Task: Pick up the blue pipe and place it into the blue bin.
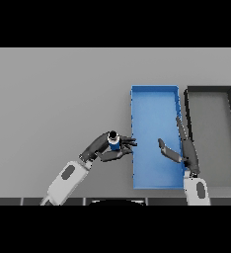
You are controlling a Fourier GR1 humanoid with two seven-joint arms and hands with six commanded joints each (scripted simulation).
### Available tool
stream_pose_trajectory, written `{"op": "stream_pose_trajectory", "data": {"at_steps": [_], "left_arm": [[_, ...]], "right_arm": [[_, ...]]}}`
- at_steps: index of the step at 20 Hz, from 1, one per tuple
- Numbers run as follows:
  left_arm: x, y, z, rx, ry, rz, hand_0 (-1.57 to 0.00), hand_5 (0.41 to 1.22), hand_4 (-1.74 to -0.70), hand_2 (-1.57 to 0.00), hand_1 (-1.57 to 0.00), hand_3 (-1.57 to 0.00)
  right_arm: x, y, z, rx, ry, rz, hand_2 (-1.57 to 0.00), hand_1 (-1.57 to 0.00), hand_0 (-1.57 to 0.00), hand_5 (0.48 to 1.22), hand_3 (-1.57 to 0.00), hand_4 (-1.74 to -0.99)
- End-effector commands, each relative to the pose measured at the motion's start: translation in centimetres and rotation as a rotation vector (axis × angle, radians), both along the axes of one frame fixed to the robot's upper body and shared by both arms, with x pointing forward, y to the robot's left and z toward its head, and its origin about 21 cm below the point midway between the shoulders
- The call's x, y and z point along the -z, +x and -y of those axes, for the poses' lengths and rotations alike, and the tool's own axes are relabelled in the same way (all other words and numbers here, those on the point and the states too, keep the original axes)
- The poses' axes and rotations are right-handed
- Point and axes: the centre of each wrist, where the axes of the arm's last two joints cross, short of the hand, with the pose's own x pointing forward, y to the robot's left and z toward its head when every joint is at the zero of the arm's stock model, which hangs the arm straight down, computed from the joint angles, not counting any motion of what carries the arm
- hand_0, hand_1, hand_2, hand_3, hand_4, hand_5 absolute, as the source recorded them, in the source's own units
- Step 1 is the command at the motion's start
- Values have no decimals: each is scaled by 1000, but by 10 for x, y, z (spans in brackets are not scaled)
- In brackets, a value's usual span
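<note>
Fingers of left hand (109, 148) grasp blue pipe (114, 141) beside blue bin (154, 94); right hand (182, 150) relaxed, released.

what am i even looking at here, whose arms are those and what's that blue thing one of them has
You're looking down from a humanoid robot's head at a grey table. The two white and grey arms are its own. Its left hand is curled round a small blue pipe, just beside the left edge of a blue bin. Its right hand is open, over the bin's right side. A dark grey bin sits further right. The pipe is meant to go into the blue bin; it isn't in yet.
</note>
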Motion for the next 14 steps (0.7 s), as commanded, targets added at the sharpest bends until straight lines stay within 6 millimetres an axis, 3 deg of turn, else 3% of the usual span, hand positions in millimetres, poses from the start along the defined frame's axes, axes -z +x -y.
{"op": "stream_pose_trajectory", "data": {"at_steps": [1, 7, 9, 11, 14], "left_arm": [[-3, -2, 0, 1, 14, -8, -1564, 1219, -1466, -1566, -1565, -1566], [2, -2, 2, 1, 33, -20, -1569, 1220, -1466, -1570, -1569, -1570], [-1, -1, 1, 2, 40, -10, -1570, 1220, -1466, -1570, -1570, -1570], [0, -2, 5, 6, 37, -10, -1570, 1220, -1467, -1570, -1570, -1570], [3, -1, 2, 16, 40, -10, -1571, 1221, -1467, -1571, -1571, -1571]], "right_arm": [[0, 2, -1, -1, 6, -2, 1, 1, 1, 643, 1, -1158], [-1, -13, -3, 36, -9, 7, 1, 1, 1, 643, 1, -1138], [-4, -23, -9, 63, -22, 16, 1, 1, 1, 643, 1, -1188], [-9, -25, -8, 87, -27, 4, -2, 1, 1, 642, 1, -1184], [-20, -29, -5, -29, 138, 66, -67, -12, 1, 641, 0, -1198]]}}
